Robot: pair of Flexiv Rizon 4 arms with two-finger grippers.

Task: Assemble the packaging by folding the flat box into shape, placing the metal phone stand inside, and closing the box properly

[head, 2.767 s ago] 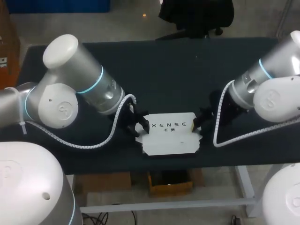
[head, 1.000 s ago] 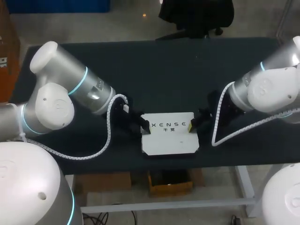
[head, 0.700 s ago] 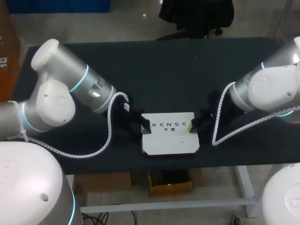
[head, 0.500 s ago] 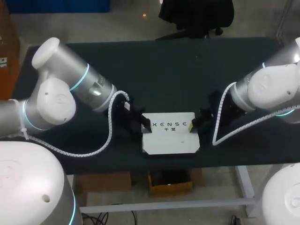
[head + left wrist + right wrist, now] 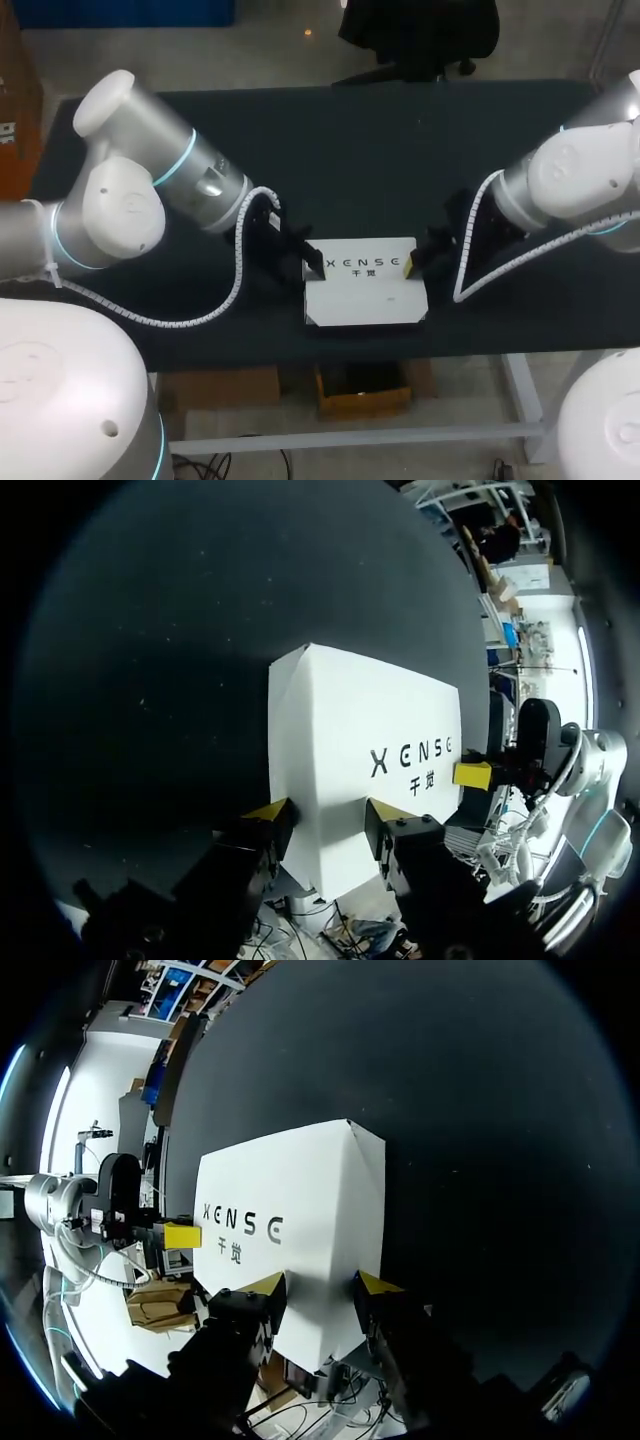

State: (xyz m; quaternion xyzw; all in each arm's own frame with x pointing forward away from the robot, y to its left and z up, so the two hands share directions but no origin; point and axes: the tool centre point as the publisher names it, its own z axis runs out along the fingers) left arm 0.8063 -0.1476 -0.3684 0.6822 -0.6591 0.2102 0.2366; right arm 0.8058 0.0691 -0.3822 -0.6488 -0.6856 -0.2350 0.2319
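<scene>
A white printed box (image 5: 365, 290) lies folded into shape near the table's front edge, with its lid down. My left gripper (image 5: 310, 268) is at its left end and my right gripper (image 5: 412, 266) at its right end. In the left wrist view the box (image 5: 370, 730) runs out ahead of the open left gripper (image 5: 326, 815). One tip is at the box's side edge and the other over its top. The right wrist view mirrors this: the box (image 5: 290, 1210) lies ahead of the open right gripper (image 5: 320, 1285). No metal phone stand is visible.
The black table (image 5: 380, 160) stretches behind and to both sides of the box. The box sits a short way in from the front edge (image 5: 360, 345). My two arms come in low from either side.
Earlier the box's end flaps stuck out at both sides; now its ends look tucked and square. Over the last second the left arm's elbow has shifted slightly, while both grippers stay at the box's ends.
</scene>
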